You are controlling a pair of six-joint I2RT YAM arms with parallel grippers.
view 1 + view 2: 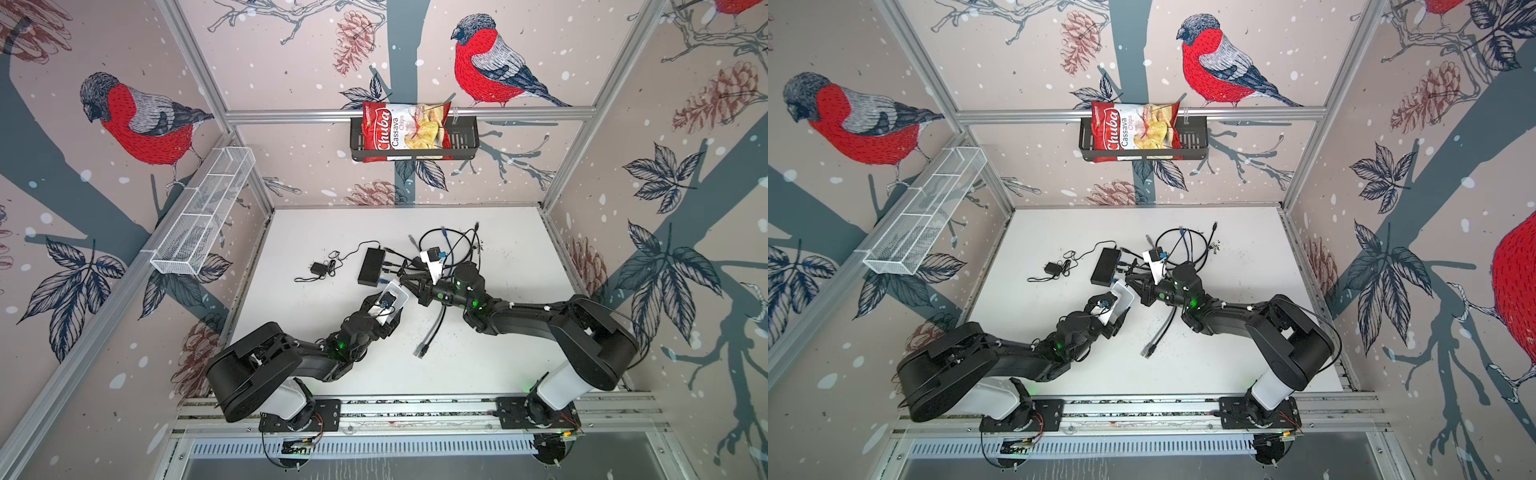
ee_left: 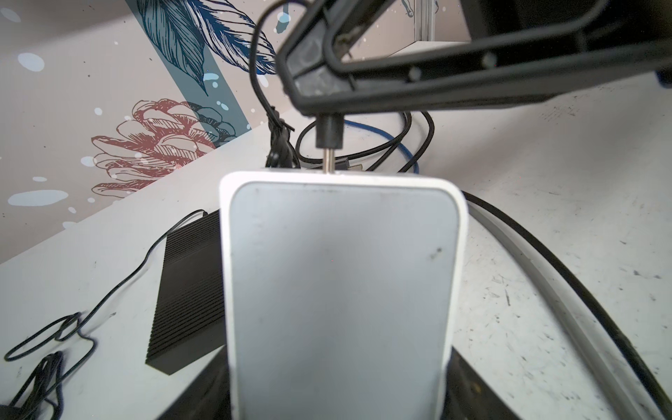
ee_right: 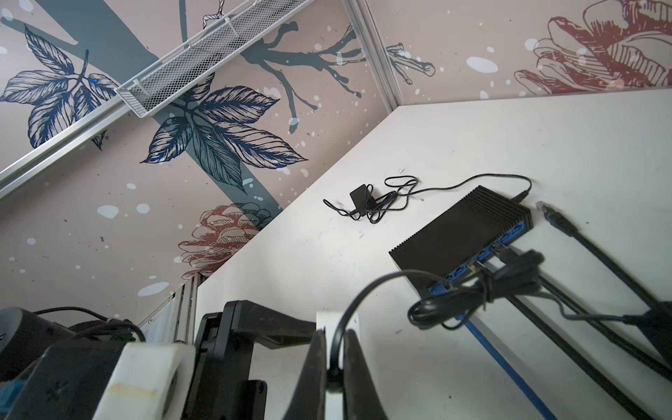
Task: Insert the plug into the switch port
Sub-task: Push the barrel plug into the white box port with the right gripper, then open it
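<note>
Plug [image 2: 329, 132], black barrel type with a bare metal pin, sticks out from the tips of the right gripper [image 3: 335, 363], whose jaws are pinched tight on its cord end; the thin cord [image 3: 367, 291] passes between the fingers [image 3: 315, 367] and arcs away to a tied bundle [image 3: 487, 287]. Left gripper [image 1: 395, 294] is clamped on a white box [image 2: 342, 291], jaws against its two sides, holding it off the table [image 1: 478, 365] near mid-field. In the left wrist view the pin tip meets the box's far edge; whether it has entered a port cannot be told, as the port face is turned away. Both top views show the two grippers meeting tip to tip just in front of a black switch [image 1: 371, 266]. That switch lies flat on the table with a row of blue ports [image 3: 509, 236] along one side, a couple with cables in them. Its own thin cord runs to a small adapter [image 1: 318, 269] lying to the left. Loose black and blue cables [image 1: 453, 245] are tangled behind the right arm. A grey cable [image 1: 430, 332] trails toward the front between the arms. On the back wall, a chips bag [image 1: 405, 131] sits in a black basket [image 1: 465, 139]. A white wire basket [image 1: 203, 216] hangs on the left wall.
</note>
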